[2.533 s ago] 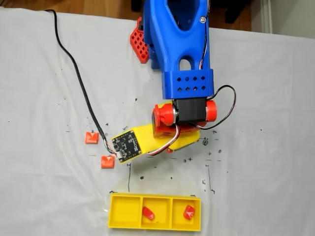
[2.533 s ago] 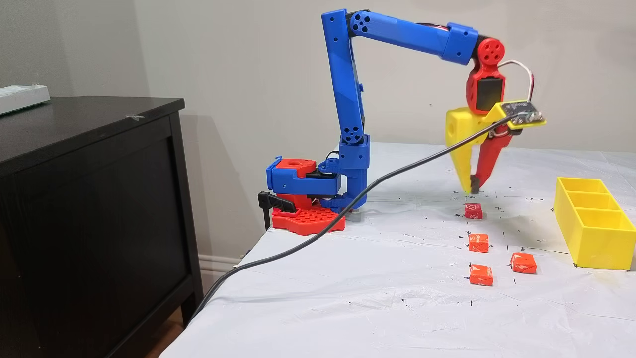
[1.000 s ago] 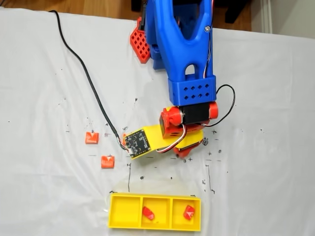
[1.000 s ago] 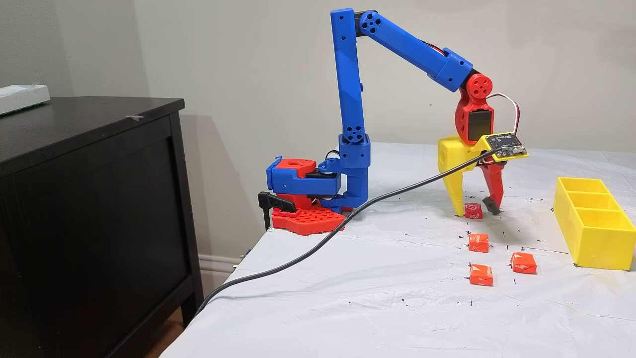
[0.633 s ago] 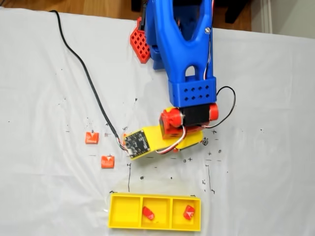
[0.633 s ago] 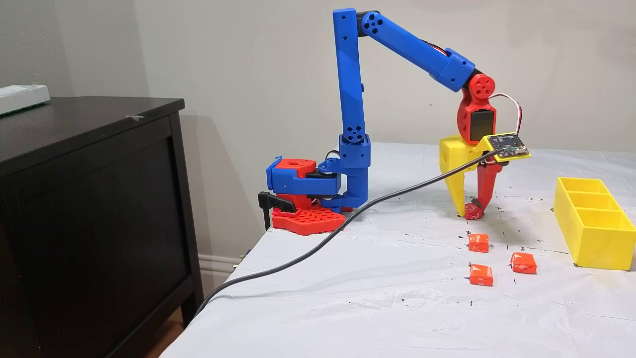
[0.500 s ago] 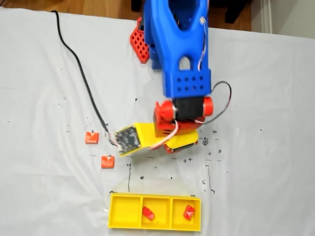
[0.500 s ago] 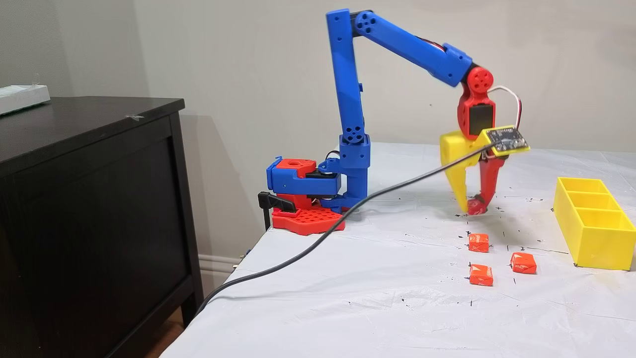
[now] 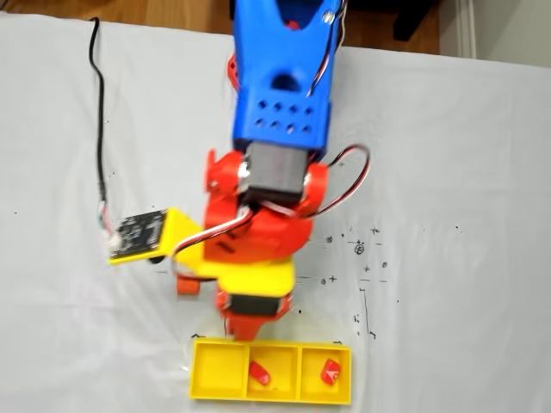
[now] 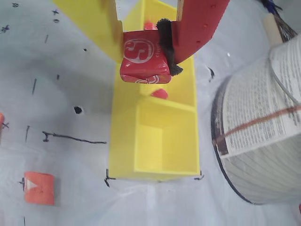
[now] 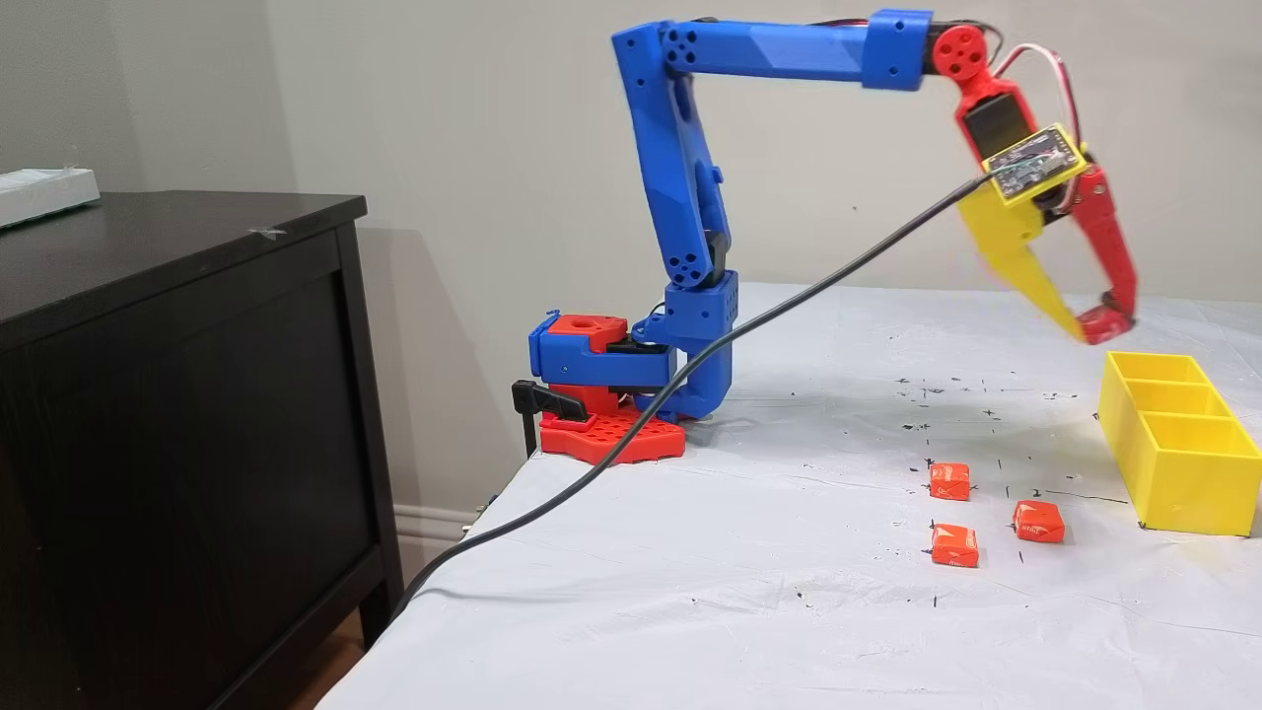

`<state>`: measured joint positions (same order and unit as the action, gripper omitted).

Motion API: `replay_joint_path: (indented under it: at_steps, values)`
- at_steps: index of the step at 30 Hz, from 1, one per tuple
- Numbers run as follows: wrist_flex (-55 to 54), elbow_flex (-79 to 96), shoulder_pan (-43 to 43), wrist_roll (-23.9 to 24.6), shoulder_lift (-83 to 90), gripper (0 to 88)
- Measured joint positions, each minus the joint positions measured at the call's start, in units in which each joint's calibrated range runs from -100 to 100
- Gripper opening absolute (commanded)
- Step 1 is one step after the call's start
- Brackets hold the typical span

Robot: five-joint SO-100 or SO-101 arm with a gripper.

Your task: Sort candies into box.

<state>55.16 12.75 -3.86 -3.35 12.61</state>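
Note:
My gripper (image 11: 1098, 325) is shut on a red candy (image 11: 1102, 321) with white markings and hangs tilted in the air just above the far end of the yellow box (image 11: 1183, 483). In the wrist view the candy (image 10: 143, 66) sits pinched between the yellow finger (image 10: 101, 23) and the red finger (image 10: 197, 23), over the box (image 10: 162, 150). Two red candies (image 9: 258, 372) (image 9: 329, 371) lie in the middle and right compartments of the box (image 9: 219, 372); its left compartment is bare. Three orange candies (image 11: 949, 480) (image 11: 954, 544) (image 11: 1038, 521) rest on the white cloth.
A black cable (image 11: 690, 375) runs from the wrist circuit board across the table and off its edge. The arm's red and blue base (image 11: 601, 394) stands at the table's back. A dark cabinet (image 11: 177, 394) stands beside the table. A large printed roll (image 10: 263, 127) lies next to the box.
The gripper came down, shut on the red candy on the cloth, then rose and swung with it toward the yellow box.

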Motion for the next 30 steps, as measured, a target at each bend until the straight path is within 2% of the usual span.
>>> replay_joint_path:
  at_steps: [12,27,30]
  values:
    - [3.65,-17.79,-2.11,0.00,-16.33,0.2]
    - [3.89,-19.76,-1.79,0.00,-21.49,0.9]
    - [3.89,-19.93,-1.79,0.00,-21.91,4.4]
